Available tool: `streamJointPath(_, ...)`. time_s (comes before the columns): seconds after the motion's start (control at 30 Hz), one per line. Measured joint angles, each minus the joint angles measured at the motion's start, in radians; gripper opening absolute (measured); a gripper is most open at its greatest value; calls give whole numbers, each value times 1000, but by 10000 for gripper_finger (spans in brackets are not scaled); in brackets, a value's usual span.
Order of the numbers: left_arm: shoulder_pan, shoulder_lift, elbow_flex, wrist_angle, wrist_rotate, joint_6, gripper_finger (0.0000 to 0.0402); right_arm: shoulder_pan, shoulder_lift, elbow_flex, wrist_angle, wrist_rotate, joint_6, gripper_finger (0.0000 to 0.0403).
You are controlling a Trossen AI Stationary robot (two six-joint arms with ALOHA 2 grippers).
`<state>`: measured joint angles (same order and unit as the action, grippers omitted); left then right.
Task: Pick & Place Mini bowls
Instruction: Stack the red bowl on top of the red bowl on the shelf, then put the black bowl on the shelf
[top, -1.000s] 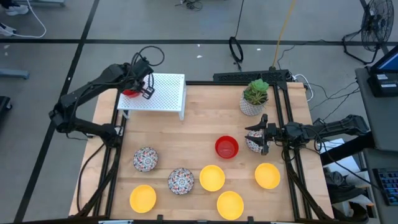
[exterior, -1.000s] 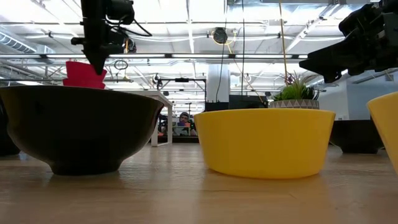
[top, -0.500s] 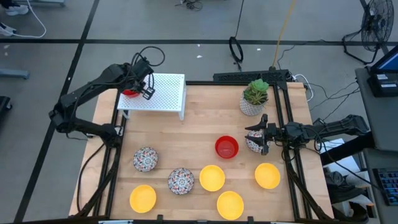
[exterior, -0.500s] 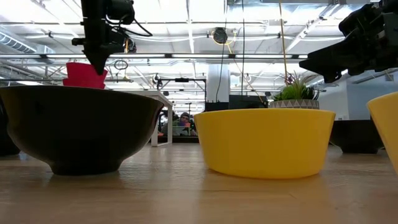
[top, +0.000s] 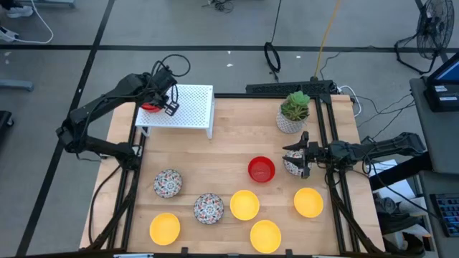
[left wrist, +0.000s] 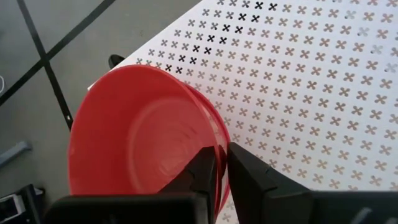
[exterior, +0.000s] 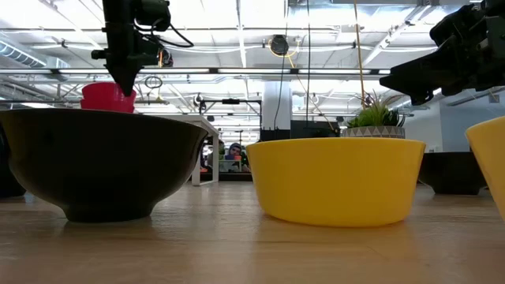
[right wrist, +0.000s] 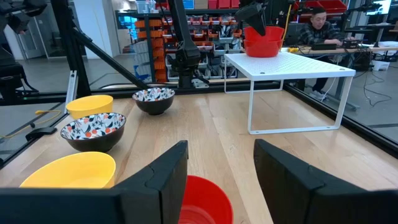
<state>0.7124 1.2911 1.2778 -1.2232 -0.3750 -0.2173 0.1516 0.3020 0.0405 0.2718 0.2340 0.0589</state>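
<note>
Red bowl being let go on the rack, far left.

The left gripper (left wrist: 221, 163) pinches the red bowl's (left wrist: 140, 134) rim, jaws barely parted, bowl resting on the white rack (top: 188, 106); it should open wider, then lift straight up. On the right, the right gripper (top: 296, 155) waits part open well above a speckled bowl (top: 292, 164).

Workshop: parts shelves (right wrist: 211, 28), benches.

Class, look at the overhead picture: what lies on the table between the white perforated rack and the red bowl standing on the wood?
Nothing: in the high view only bare wooden table separates the rack from the red bowl.
</note>
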Motion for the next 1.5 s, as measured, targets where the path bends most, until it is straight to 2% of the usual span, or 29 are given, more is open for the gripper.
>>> streamJointPath(0.3, 0, 0, 0, -6, -1, 5, 42, 0, 0, 0, 0, 0, 0, 171)
streamJointPath(0.47, 0, 0, 0, -6, -47, 12, 42, 0, 0, 0, 0, 0, 0, 171)
streamJointPath(1.03, 0, 0, 0, -6, -49, -5, 44, 0, 0, 0, 0, 0, 0, 171)
streamJointPath(1.13, 0, 0, 0, -6, -52, -5, 61, 0, 0, 0, 0, 0, 0, 171)
streamJointPath(1.37, 0, 0, 0, -2, -52, 7, 138, 0, 0, 0, 0, 0, 0, 171)
streamJointPath(1.5, 0, -3, 5, -4, -52, 33, 164, 0, 0, 0, 0, 0, 0, 171)
